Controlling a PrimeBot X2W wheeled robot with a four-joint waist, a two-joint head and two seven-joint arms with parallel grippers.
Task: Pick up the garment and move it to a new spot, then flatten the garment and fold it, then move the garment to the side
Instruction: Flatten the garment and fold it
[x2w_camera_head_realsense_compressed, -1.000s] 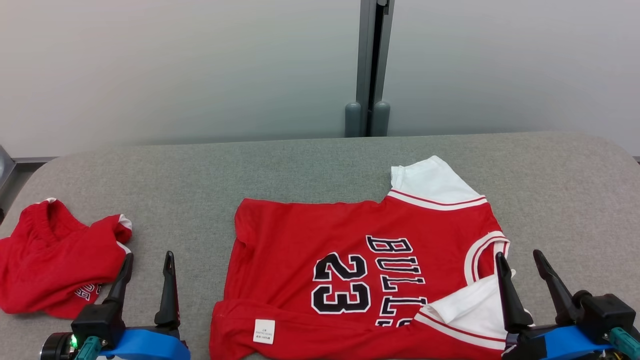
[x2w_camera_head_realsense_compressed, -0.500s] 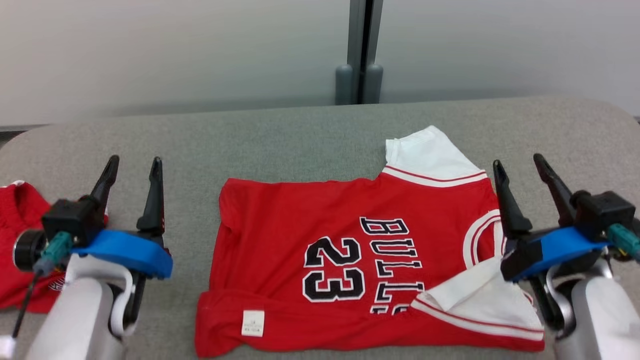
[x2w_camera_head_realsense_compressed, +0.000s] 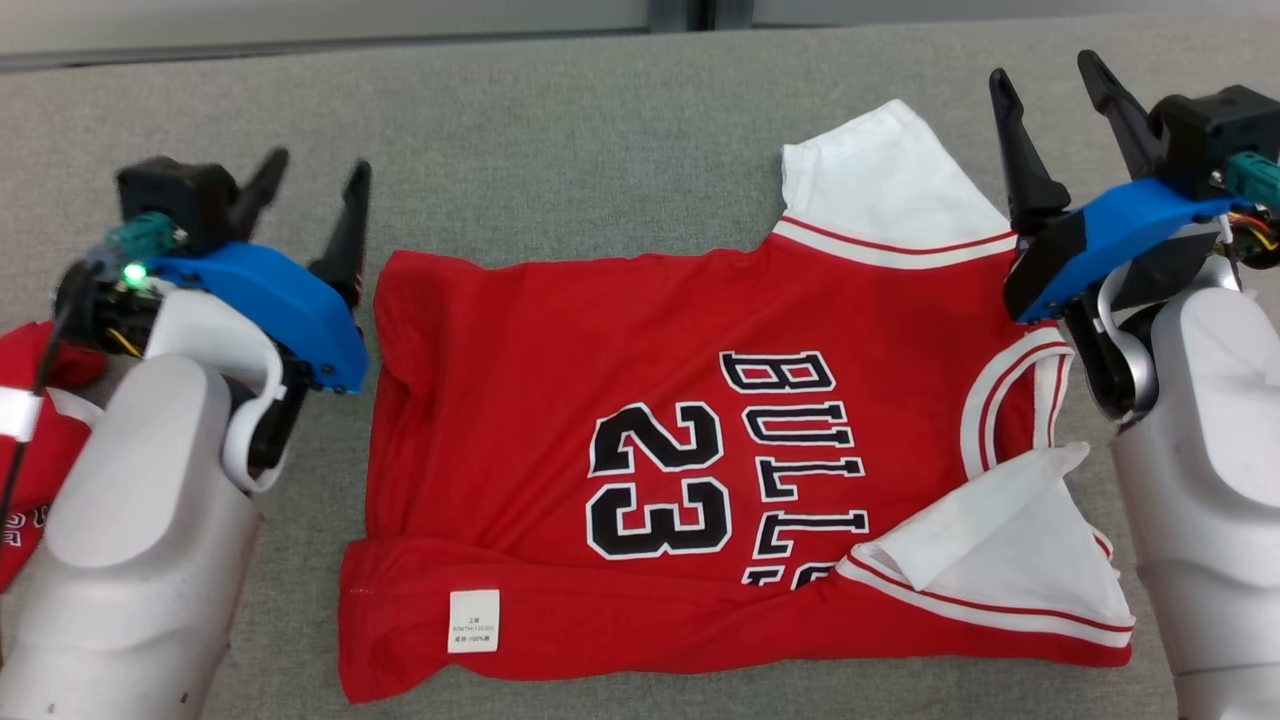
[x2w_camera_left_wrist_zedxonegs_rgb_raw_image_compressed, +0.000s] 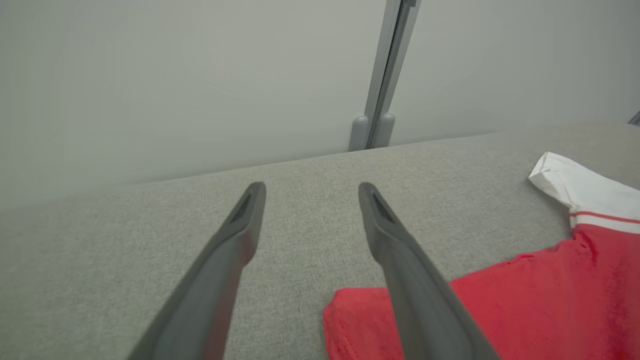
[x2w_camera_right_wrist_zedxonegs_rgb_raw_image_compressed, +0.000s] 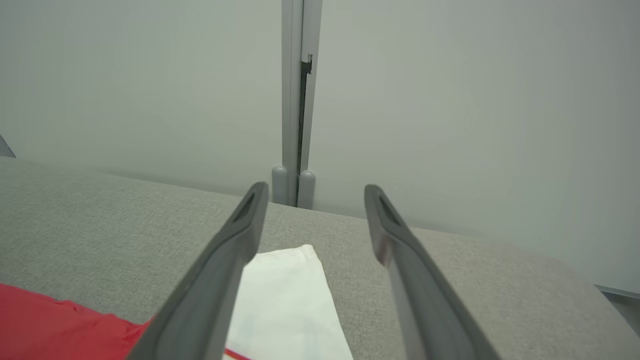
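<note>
Seems mid flatten-and-fold on the jersey (x2w_camera_head_realsense_compressed: 640, 440), left tool (x2w_camera_head_realsense_compressed: 317, 167) and right tool (x2w_camera_head_realsense_compressed: 1042, 68) both spread wide and empty, next gotta pinch its 2 far corners.

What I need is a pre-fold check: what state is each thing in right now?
red jersey: spread on the table, front up, near white sleeve folded onto the body, near edge turned over with its label showing.
second red garment: crumpled, partly behind the left arm.
left gripper: open, empty.
right gripper: open, empty.
</note>
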